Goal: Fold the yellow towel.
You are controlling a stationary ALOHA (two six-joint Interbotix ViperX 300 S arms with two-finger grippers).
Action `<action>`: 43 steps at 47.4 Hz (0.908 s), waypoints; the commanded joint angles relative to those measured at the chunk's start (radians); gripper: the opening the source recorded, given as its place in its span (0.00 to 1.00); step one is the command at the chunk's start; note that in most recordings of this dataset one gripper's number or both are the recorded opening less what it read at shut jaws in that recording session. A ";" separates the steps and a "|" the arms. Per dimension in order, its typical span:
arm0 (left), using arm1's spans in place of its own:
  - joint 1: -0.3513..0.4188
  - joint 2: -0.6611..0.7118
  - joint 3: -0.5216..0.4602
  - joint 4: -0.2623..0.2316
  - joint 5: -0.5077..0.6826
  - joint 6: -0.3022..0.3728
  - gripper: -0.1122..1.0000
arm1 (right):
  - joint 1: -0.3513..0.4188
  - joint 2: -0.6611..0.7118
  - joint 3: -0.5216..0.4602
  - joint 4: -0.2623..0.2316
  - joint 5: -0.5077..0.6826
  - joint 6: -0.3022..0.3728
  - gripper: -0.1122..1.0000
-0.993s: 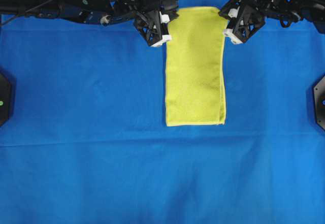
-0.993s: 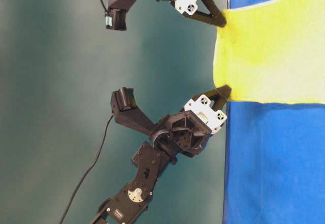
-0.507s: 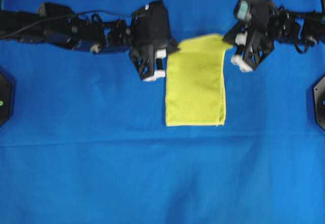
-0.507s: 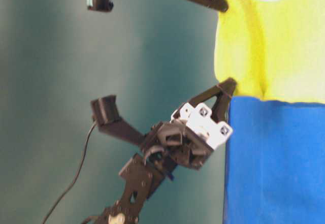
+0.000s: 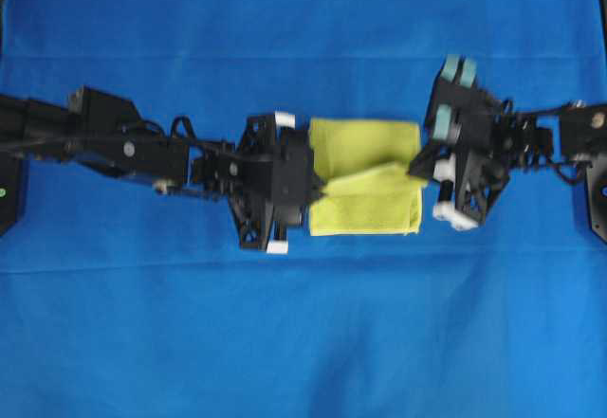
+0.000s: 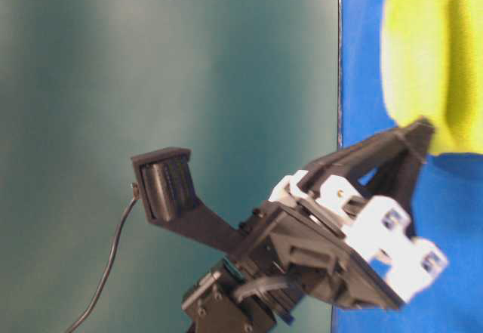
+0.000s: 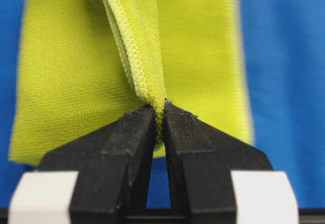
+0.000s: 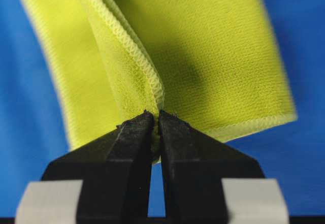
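Now both grippers (jaws pinched) have carried the yellow towel [image 5: 365, 176] halfway over.

From overhead I see the yellow-green terry towel with its paler stitched hem [image 5: 365, 176] lying just right of the frame's centre on the blue cloth. It is doubled over: a flat layer rests below, and an upper flap is lifted across it, its two corners raised at 9 and 3 o'clock. My wrist views show the zigzag-stitched hem pinched upright.
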 commanded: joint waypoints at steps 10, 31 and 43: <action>-0.011 0.048 -0.008 0.000 -0.034 -0.002 0.15 | 0.025 0.072 -0.023 -0.003 0.002 0.012 0.14; -0.012 0.051 -0.006 0.000 -0.089 -0.002 0.26 | 0.055 0.077 -0.029 -0.003 -0.008 0.012 0.14; -0.018 0.041 0.000 0.000 -0.087 0.000 0.45 | 0.071 0.074 -0.048 -0.002 -0.028 0.014 0.48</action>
